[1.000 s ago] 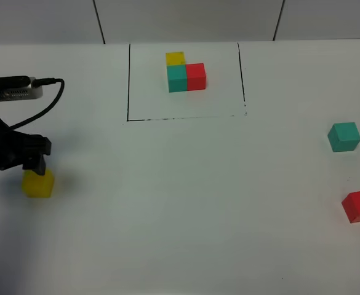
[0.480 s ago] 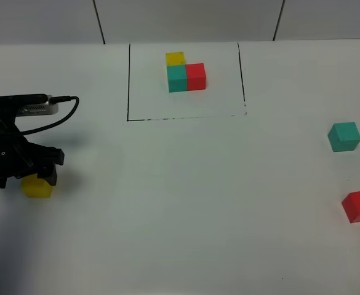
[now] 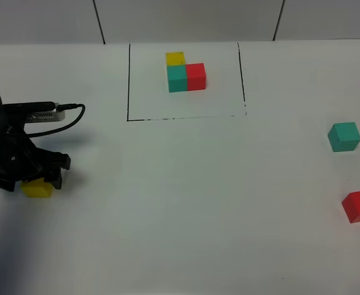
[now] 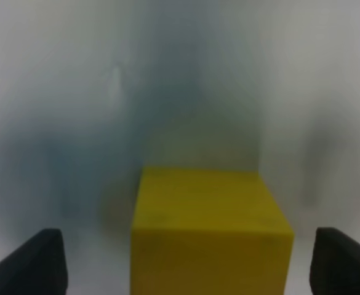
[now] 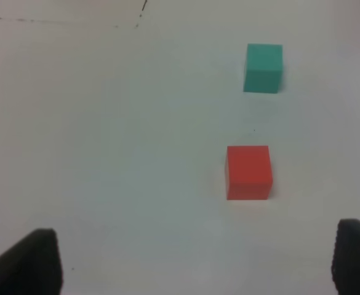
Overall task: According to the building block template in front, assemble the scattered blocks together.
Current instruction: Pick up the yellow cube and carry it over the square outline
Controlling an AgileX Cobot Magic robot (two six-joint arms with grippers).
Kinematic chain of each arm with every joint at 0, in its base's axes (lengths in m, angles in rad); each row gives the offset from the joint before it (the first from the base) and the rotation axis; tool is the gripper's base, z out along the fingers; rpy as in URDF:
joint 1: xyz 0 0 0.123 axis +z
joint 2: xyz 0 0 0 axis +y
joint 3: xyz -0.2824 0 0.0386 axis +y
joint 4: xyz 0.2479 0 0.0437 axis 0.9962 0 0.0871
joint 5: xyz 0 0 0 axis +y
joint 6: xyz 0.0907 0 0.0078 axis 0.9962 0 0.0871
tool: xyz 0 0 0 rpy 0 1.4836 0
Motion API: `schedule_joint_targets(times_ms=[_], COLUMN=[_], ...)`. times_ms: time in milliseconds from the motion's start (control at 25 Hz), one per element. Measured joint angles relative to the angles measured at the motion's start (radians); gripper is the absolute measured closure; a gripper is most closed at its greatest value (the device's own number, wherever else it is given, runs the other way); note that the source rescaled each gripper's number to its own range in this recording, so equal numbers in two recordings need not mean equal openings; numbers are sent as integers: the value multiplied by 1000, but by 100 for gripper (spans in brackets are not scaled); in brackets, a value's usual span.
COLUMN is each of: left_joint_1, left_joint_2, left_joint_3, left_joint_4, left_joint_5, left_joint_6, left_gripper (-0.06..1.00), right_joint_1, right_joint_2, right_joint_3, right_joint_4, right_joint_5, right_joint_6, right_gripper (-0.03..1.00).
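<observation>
The template point(image 3: 184, 72), a framed cluster of yellow, teal-green and red cubes, sits at the back centre. The loose yellow cube point(image 3: 37, 189) lies at the left, partly covered by my left gripper point(image 3: 42, 176). In the left wrist view the yellow cube point(image 4: 210, 227) sits between the open fingers point(image 4: 41, 264), with gaps on both sides. The loose teal-green cube point(image 3: 343, 136) and the loose red cube point(image 3: 359, 205) lie at the far right. The right wrist view shows both, teal-green point(image 5: 264, 67) and red point(image 5: 248, 172), ahead of my open, empty right gripper point(image 5: 195, 264).
The thin black rectangle point(image 3: 128, 86) marks the template's area on the white table point(image 3: 198, 196). A black cable point(image 3: 69, 120) loops off the left arm. The right arm is out of the exterior view.
The left arm has moved right and come down over the yellow cube, covering more of it. The cubes have not moved.
</observation>
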Motion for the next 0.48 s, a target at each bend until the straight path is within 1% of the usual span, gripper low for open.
schedule_joint_targets(times_ms=[80, 120, 200, 280, 480], left_joint_1=[0, 0, 0, 0, 0], left_joint_2=[0, 0, 0, 0, 0], left_joint_3=[0, 0, 0, 0, 0], left_joint_4=[0, 0, 0, 0, 3], left_joint_5=[1, 2, 9, 17, 19], left_joint_6=[0, 0, 0, 0, 8], left_gripper=[24, 35, 60, 94, 93], right_joint_1=[0, 0, 0, 0, 0], right_joint_2=[0, 0, 0, 0, 0], right_joint_3=[0, 0, 0, 0, 0], right_joint_4=[0, 0, 0, 0, 1], right_joint_5=[0, 0, 0, 0, 0], right_joint_6=[0, 0, 0, 0, 0], right_gripper=[-2, -2, -2, -2, -2])
